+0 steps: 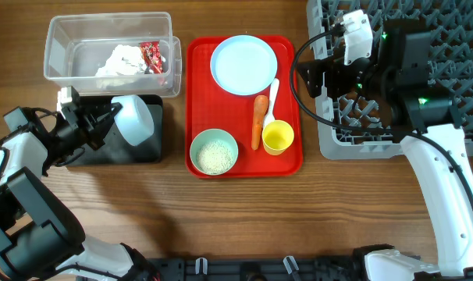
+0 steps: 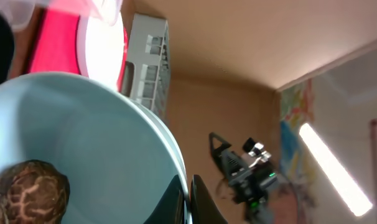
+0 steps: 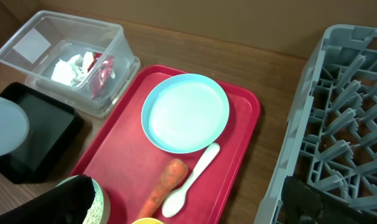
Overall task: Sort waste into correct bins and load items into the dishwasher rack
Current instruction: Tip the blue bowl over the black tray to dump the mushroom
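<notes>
My left gripper [image 1: 105,122] is shut on the rim of a pale blue bowl [image 1: 135,119], tipped on its side over the black bin [image 1: 139,150]. In the left wrist view a brown nut-like lump [image 2: 27,194] lies inside that bowl [image 2: 83,143]. My right gripper [image 3: 190,208] is open and empty above the left edge of the grey rack. The red tray [image 1: 201,94] holds the plate [image 1: 243,64], the yellow cup [image 1: 278,138] and a bowl of rice [image 1: 214,151]. Tissue [image 1: 123,61] and a red wrapper [image 1: 151,56] lie in the clear bin [image 1: 61,47].
The grey dishwasher rack [image 1: 455,47] fills the far right corner, its left edge close to the tray; the right arm hangs over that edge. The two bins stand one behind the other left of the tray. Bare wooden table runs along the front.
</notes>
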Controlling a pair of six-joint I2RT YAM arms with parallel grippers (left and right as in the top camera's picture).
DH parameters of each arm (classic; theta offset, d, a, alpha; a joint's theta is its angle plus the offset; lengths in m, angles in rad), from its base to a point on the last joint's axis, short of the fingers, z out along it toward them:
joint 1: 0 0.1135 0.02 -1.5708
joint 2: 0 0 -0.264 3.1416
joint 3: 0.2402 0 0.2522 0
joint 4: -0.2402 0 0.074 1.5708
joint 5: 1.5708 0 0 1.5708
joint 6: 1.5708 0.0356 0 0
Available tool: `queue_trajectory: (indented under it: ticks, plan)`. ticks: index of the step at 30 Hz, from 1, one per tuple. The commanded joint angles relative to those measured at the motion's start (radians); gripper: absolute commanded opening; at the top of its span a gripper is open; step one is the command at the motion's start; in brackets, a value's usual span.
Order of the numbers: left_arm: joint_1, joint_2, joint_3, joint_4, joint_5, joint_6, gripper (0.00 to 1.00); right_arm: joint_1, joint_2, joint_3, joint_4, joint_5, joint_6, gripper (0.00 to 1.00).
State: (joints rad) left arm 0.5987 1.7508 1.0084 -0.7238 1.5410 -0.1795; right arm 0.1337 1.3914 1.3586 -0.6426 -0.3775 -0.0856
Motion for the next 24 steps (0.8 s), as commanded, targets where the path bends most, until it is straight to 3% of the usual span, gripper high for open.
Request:
queue_trajectory:
  ticks: [1, 5, 8, 10, 11, 12, 20, 24]
  plan:
    - [0.007, 0.005, -0.007, 0.003, 0.035, -0.182, 0.04, -0.004, 0.010, 0.022, 0.001, -0.005, 0.010, 1.00]
    - [0.006, 0.005, -0.007, 0.068, 0.036, -0.156, 0.04, -0.004, 0.010, 0.022, -0.002, -0.005, 0.010, 1.00]
    - [0.006, 0.005, -0.007, 0.190, 0.035, 0.021, 0.04, -0.004, 0.010, 0.022, -0.002, -0.005, 0.010, 1.00]
    - [0.006, 0.005, -0.008, 0.204, 0.006, 0.162, 0.04, -0.004, 0.010, 0.022, -0.006, -0.004, 0.010, 1.00]
    - [0.006, 0.005, -0.008, 0.205, -0.019, 0.176, 0.04, -0.004, 0.010, 0.022, -0.010, -0.004, 0.009, 1.00]
    - [0.006, 0.005, -0.008, 0.204, -0.031, 0.160, 0.04, -0.004, 0.010, 0.022, -0.016, -0.003, 0.007, 1.00]
    - [0.006, 0.005, -0.008, 0.097, -0.034, -0.370, 0.04, -0.004, 0.010, 0.022, -0.021, -0.004, 0.007, 1.00]
    - [0.006, 0.005, -0.008, 0.089, -0.034, -0.506, 0.04, -0.004, 0.010, 0.022, -0.028, -0.004, 0.008, 1.00]
